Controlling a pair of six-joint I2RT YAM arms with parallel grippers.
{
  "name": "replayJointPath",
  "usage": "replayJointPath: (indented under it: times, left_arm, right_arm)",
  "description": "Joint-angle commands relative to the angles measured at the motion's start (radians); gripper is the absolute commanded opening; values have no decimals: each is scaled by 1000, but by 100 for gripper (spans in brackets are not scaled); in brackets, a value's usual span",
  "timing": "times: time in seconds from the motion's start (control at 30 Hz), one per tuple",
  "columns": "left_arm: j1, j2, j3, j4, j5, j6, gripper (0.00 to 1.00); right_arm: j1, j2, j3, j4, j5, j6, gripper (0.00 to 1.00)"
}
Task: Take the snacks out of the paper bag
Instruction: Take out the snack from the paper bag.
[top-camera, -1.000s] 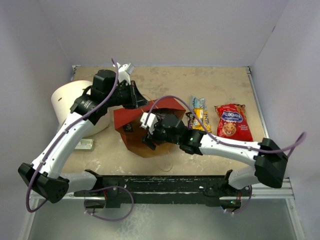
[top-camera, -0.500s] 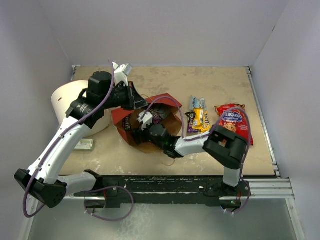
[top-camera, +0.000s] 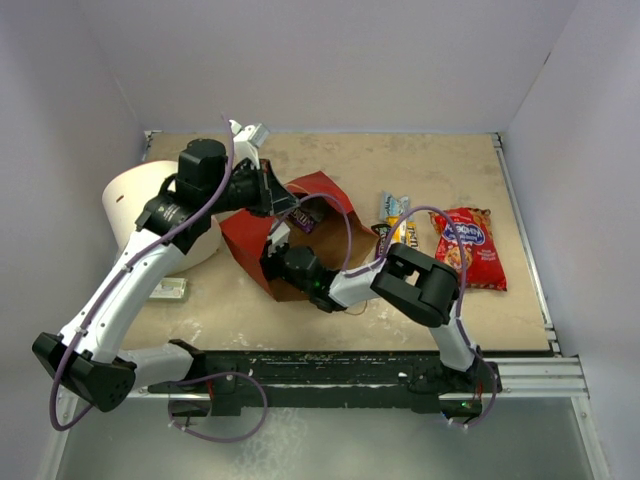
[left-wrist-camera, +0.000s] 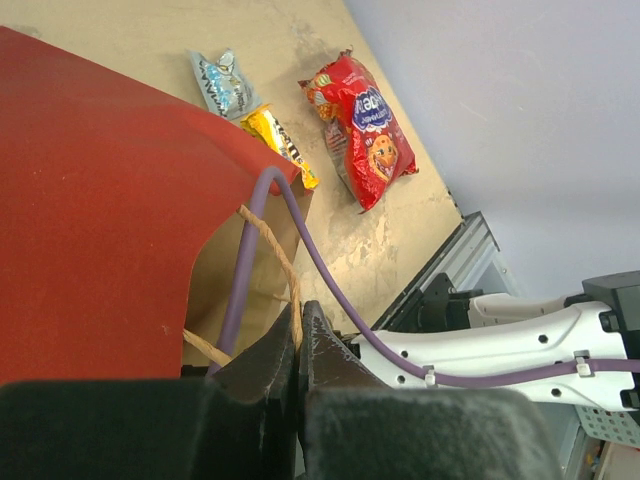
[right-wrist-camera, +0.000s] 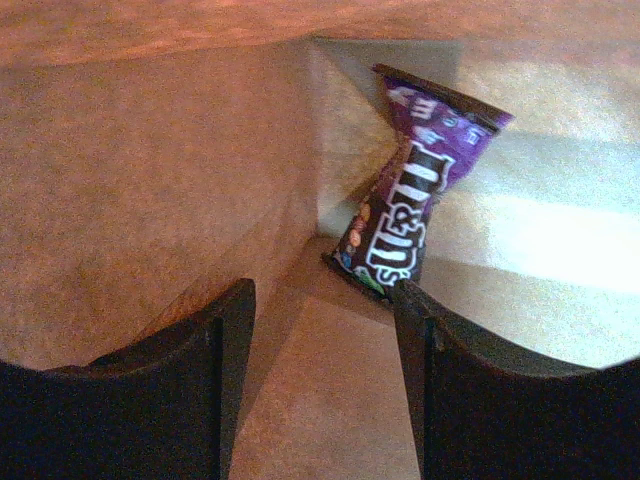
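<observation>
My left gripper (left-wrist-camera: 298, 322) is pressed together on the string handle (left-wrist-camera: 268, 238) of the paper bag (left-wrist-camera: 100, 200). It holds the paper bag up by that string, so the mouth is open toward my right arm.

My right gripper (right-wrist-camera: 320, 300) is deep inside the paper bag. Its two fingers are spread apart and there is nothing between them. All around it I see the plain brown inside.

At least two snacks are left in here, and one is a purple candy pack (right-wrist-camera: 410, 200). It sits at the far end of the paper bag, in the corner where the walls meet. It lies ahead of my right gripper and a little toward the right finger. Its near end is just past that fingertip. Its long side points away from me and leans a bit to the right. It looks pinched thin in the middle.

I think my right arm should do the grab, because it is much nearer and my left gripper is busy. I would need to go a bit forward and a bit right, so the thin middle comes between my fingers.

More snacks are out on the counter (top-camera: 400, 165), on my right arm's side of the paper bag: the red cookie bag (top-camera: 468, 245), a yellow pack (top-camera: 408, 236) and a light-blue pack (top-camera: 394, 206).
</observation>
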Motion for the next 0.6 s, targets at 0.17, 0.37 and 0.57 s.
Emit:
replayJointPath:
  times: [0.17, 0.37, 0.57]
  left_arm:
    - [3, -54, 20, -52, -14, 113, 0]
    - [3, -120, -37, -93, -45, 100, 0]
    - [3, -141, -57, -83, -65, 78, 0]
  right_arm:
    - [1, -170, -188, 78, -341, -562, 60]
    - [-2, -283, -226, -98, -391, -812, 58]
    - [-2, -334, -228, -192, -394, -1063, 60]
